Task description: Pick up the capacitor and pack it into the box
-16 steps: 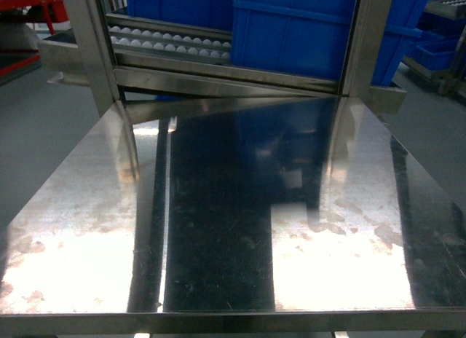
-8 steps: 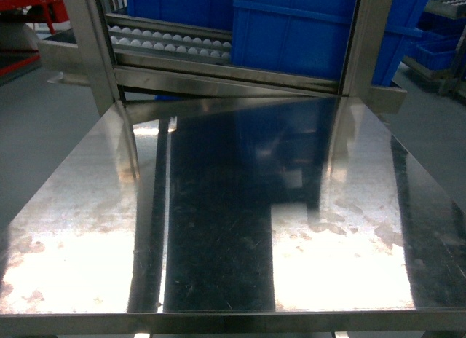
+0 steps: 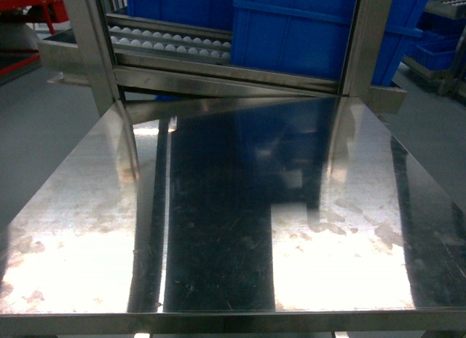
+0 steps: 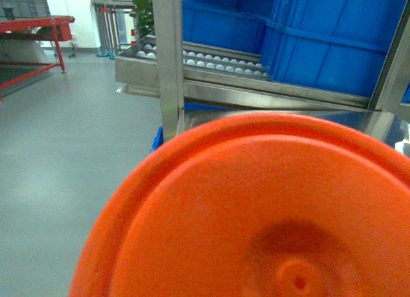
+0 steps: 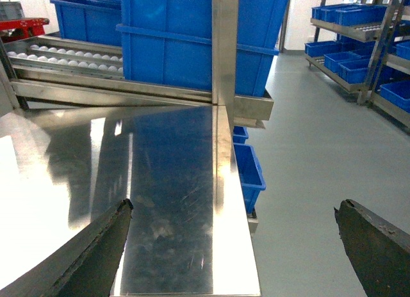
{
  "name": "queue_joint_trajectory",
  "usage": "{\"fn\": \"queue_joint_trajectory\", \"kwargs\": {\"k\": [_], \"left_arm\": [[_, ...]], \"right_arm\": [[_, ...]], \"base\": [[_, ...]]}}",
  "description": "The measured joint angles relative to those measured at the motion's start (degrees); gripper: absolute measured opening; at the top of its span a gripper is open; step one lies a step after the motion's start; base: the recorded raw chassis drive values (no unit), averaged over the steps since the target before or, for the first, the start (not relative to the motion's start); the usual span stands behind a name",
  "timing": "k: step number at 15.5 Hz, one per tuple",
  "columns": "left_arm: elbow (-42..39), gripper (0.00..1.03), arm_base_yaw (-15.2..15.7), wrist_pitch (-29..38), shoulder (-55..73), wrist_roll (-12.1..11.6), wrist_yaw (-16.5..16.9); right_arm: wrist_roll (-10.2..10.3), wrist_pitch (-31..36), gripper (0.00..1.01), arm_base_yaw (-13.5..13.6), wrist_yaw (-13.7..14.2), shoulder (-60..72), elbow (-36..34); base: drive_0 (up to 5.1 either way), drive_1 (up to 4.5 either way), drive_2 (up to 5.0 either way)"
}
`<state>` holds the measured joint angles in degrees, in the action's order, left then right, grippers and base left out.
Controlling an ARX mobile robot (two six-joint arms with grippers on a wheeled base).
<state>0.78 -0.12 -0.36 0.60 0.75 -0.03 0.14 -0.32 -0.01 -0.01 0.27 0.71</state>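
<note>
No capacitor and no box show in any view. A large round orange plastic surface (image 4: 243,207) with a raised rim and a small centre nub fills the lower part of the left wrist view and hides the left gripper's jaws. My right gripper (image 5: 232,206) is open, its dark fingertips (image 5: 109,239) spread wide above the right edge of the steel table (image 5: 166,182), with nothing between them. Neither arm appears in the head view, where the steel table (image 3: 218,207) lies bare and shiny.
Behind the table stand a steel frame post (image 3: 91,46), a roller track (image 3: 167,43) and big blue bins (image 3: 291,32). A small blue bin (image 5: 250,172) sits on the floor beside the table's right edge. Shelves of blue bins (image 5: 359,28) line the far right.
</note>
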Motion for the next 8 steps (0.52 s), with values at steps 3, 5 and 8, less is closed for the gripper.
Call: {"fn": "queue_joint_trajectory", "kwargs": {"k": [3, 5, 8], "left_arm": [[0.0, 0.43, 0.0, 0.0, 0.0, 0.0, 0.0], [0.0, 0.43, 0.0, 0.0, 0.0, 0.0, 0.0], [0.0, 0.43, 0.0, 0.3, 0.0, 0.0, 0.0]], "right_arm": [[0.0, 0.0, 0.98, 0.0, 0.0, 0.0, 0.0], [0.0, 0.0, 0.98, 0.0, 0.0, 0.0, 0.0], [0.0, 0.2, 0.98, 0.0, 0.0, 0.0, 0.0]], "base": [[0.0, 0.0, 0.0], [0.0, 0.0, 0.0], [0.0, 0.0, 0.0]]}}
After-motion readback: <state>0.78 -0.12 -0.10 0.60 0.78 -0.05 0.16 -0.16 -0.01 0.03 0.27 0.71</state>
